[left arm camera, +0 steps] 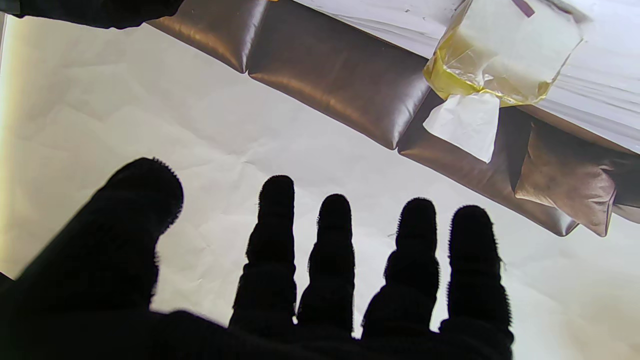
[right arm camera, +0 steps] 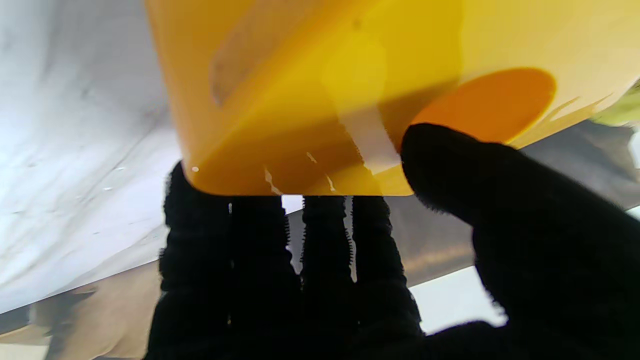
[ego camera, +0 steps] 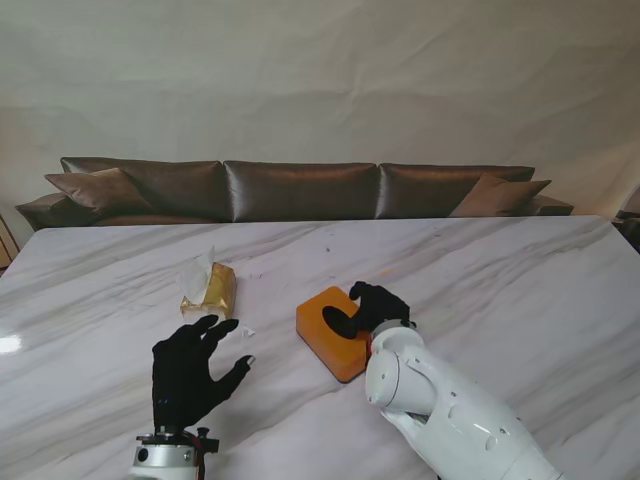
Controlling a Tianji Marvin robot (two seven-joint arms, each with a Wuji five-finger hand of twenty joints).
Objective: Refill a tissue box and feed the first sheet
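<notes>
- Tissue box (ego camera: 335, 330) – orange, w/ an oval opening on its top face – lies on the desk (ego camera: 500, 280) near the middle, slightly to the right, turned at an angle to the desk edge.
- Right hand (ego camera: 378, 305) grasps the box at its far-right end: in the right wrist view the four fingers (right arm camera: 260, 240) go behind the box wall (right arm camera: 280, 100) and the thumb (right arm camera: 450, 165) presses the face by the oval opening (right arm camera: 492, 102), so it's clamped on the box.
- Can't tell from the stand view whether the box is fully flat on the desk or tipped up a bit at the held end.
- Tissue pack (ego camera: 212, 288) – clear/yellow plastic wrap w/ white sheets inside – sits on the desk to the left of the box, apart from it, a little farther from me.
- One white sheet (ego camera: 200, 265) sticks out of the pack's far end; the left wrist view shows it too (left arm camera: 467, 125), hanging loose from the wrapper (left arm camera: 500, 50).
- Left hand (ego camera: 190, 370) is released – fingers (left arm camera: 270, 240) spread, nothing in it – hovering nearer to me than the pack, not touching it.
- Small white scrap (ego camera: 247, 331) lies on the desk just beside the left hand's fingertips.
- Brown sofa (ego camera: 300, 190) runs along the far side of the desk, w/ a pale wall behind.
</notes>
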